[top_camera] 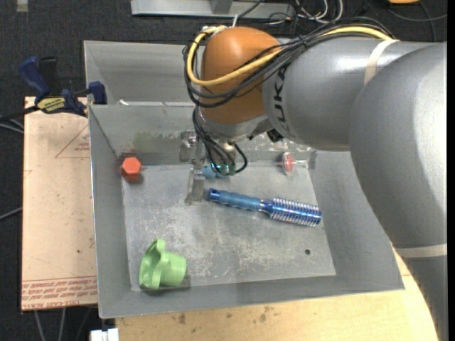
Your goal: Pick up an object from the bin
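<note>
My gripper (195,189) hangs low over the middle of the bin floor, toward the back, under the arm's orange cover. Its tip stands just left of the handle end of a blue hairbrush (263,206). The brush lies flat, with its handle pointing left and its bristled head to the right. Gripper and handle are very close, and I cannot tell whether they touch. Nothing shows in the gripper.
A small red-orange hexagonal block (131,168) rests at the back left by the wall. A green plastic cup-like piece (162,266) lies on its side at the front left. A small clear piece with a red spot (288,162) sits at the back right, partly under the arm.
</note>
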